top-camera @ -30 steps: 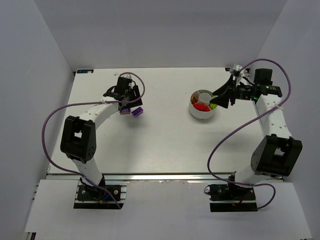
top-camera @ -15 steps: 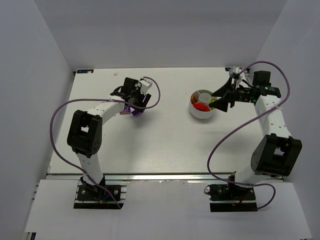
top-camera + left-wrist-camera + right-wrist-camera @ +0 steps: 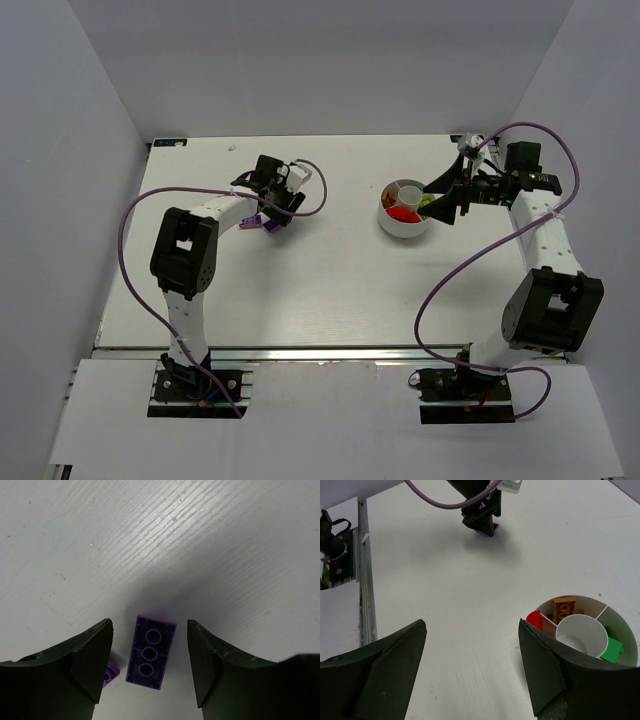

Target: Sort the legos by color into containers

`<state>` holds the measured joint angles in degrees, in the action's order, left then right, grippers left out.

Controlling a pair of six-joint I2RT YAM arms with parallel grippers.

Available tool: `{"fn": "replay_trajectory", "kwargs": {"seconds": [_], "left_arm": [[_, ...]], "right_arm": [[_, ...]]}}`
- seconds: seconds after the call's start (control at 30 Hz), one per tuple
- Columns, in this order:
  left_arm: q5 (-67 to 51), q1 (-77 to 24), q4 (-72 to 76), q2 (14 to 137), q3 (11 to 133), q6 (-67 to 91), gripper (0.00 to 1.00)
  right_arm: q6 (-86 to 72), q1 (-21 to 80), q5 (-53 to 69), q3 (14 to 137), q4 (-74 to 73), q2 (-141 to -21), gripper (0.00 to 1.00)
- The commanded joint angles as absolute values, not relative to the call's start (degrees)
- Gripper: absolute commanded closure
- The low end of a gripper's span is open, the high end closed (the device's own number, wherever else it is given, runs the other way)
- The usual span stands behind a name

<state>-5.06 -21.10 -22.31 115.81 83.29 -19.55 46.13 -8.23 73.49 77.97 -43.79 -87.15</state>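
Left gripper [image 3: 150, 630] has just swung over a purple lego [image 3: 151, 651], jaws wide either side, not gripping. It lies on the table [image 3: 200, 540]. Right gripper [image 3: 472, 625] wide, empty, beside bowl [image 3: 580, 632]. Purple pick likely next.

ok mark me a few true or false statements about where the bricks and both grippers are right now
1. The purple plastic brick lies on the white table between the open fingers of the left gripper. True.
2. That purple brick lies studs up. False: its hollow underside faces the left wrist camera.
3. The right gripper is shut on the orange plastic brick. False: it is open and empty; the orange brick lies in a wedge of the round white divided bowl.
4. A green plastic brick lies in another wedge. True.
5. The bowl's small central cup holds a red brick. False: it looks empty.
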Motion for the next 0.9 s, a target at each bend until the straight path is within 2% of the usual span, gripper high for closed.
{"fn": "replay_trajectory", "kwargs": {"seconds": [0.0, 0.4, 0.7, 0.73, 0.77, 0.8, 0.83, 0.87], "left_arm": [[-5.3, -21.0, -22.8, 113.6, 82.9, -21.3, 0.29], [-5.0, -20.9, -23.8, 111.4, 76.8, -25.8, 0.31], [-3.9, -20.9, -24.5, 110.0, 77.2, -23.4, 0.48], [-3.9, -20.9, -24.6, 109.3, 76.7, -23.0, 0.51], [-4.1, -20.9, -24.8, 108.8, 76.6, -22.0, 0.61], [-4.6, -20.9, -24.8, 108.2, 76.4, -21.4, 0.67], [-5.4, -20.9, -24.9, 106.8, 75.9, -20.1, 0.73], [-8.0, -21.1, -24.7, 105.8, 75.4, -19.3, 0.83]], "right_arm": [[47.1, -8.4, 74.1, 77.9, -44.9, -87.2, 0.20], [45.9, -8.4, 74.9, 80.0, -44.8, -88.5, 0.18], [45.9, -8.1, 74.1, 78.4, -44.9, -86.8, 0.18], [45.8, -7.8, 72.7, 78.2, -45.0, -86.7, 0.19], [44.6, -6.8, 71.9, 77.9, -45.0, -86.5, 0.23], [43.5, -6.2, 70.9, 77.7, -45.0, -86.7, 0.26], [42.3, -4.2, 68.5, 77.6, -45.3, -86.7, 0.33], [41.2, -2.8, 67.2, 77.4, -45.6, -87.1, 0.36]]}}
